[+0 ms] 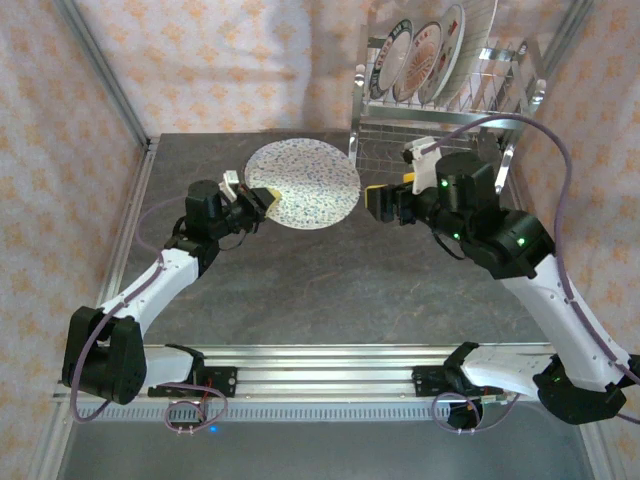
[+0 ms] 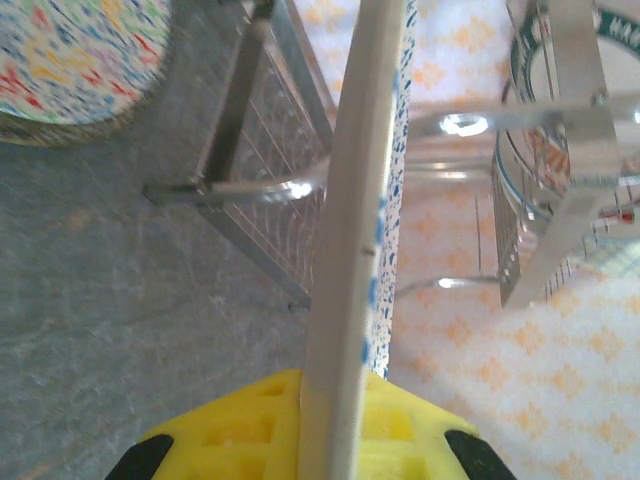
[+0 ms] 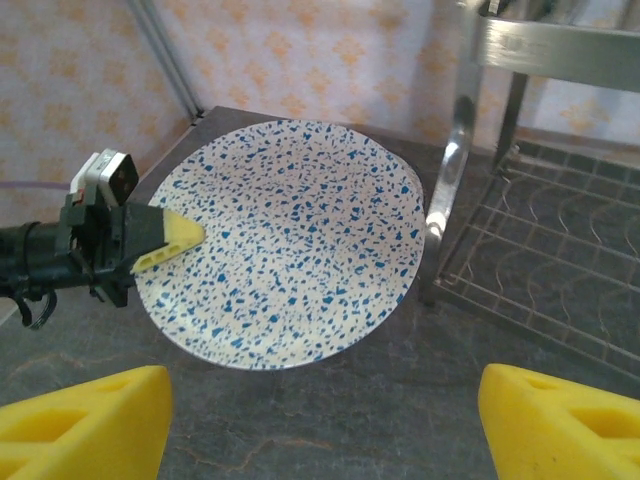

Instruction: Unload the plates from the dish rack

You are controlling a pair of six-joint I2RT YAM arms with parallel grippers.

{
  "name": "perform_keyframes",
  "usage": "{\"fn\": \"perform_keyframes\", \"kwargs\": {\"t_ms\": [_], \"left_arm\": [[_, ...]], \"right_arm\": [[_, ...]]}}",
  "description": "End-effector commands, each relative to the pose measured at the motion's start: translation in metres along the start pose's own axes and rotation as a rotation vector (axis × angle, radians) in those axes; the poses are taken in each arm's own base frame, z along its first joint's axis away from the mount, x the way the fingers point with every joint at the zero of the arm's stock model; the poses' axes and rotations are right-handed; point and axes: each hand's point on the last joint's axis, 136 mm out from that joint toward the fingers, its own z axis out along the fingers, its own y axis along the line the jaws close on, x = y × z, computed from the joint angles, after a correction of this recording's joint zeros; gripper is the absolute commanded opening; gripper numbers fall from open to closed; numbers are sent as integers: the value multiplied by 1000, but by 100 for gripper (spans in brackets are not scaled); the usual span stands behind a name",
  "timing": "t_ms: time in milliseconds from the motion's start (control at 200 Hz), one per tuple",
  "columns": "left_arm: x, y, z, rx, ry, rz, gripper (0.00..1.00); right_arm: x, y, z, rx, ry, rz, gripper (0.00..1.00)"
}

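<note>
A large white plate with blue speckles (image 1: 305, 183) is held level well above the table, and my left gripper (image 1: 262, 198) is shut on its left rim. The left wrist view has this plate (image 2: 355, 200) edge-on between the yellow fingers (image 2: 230, 430). My right gripper (image 1: 385, 200) stands open just off the plate's right edge, with bare table between its fingers (image 3: 85, 420). From there the plate (image 3: 285, 235) and the left gripper (image 3: 172, 238) lie ahead. The chrome dish rack (image 1: 440, 110) stands at the back right, with four plates (image 1: 418, 60) upright in its upper tier.
A second plate with multicoloured speckles (image 2: 70, 60) lies flat on the table below the held one. The rack's leg (image 3: 450, 170) and wire lower tier (image 3: 540, 260) stand close to the held plate's right edge. Metal frame posts (image 1: 105, 80) and patterned walls enclose the table.
</note>
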Motion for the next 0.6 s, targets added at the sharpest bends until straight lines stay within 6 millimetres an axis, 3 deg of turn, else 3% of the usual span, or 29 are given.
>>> {"fn": "perform_keyframes", "kwargs": {"t_ms": [0,270,420,460,591], "left_arm": [[-24,-27,-11,120,-73,46,0],[-72,5,8,101,-195,17,0],[-90,22,27,78,-224,22,0],[-94,25,33,72,-224,26,0],[-107,38,50,45,-235,34,0]], "right_arm": [[-24,11,2,-13,-115,-78,81],[-39,24,20,-48,-196,-100,86],[-53,23,25,-24,-228,-77,95],[-53,22,36,-5,-213,-67,100],[-58,21,45,15,-200,-34,99]]}}
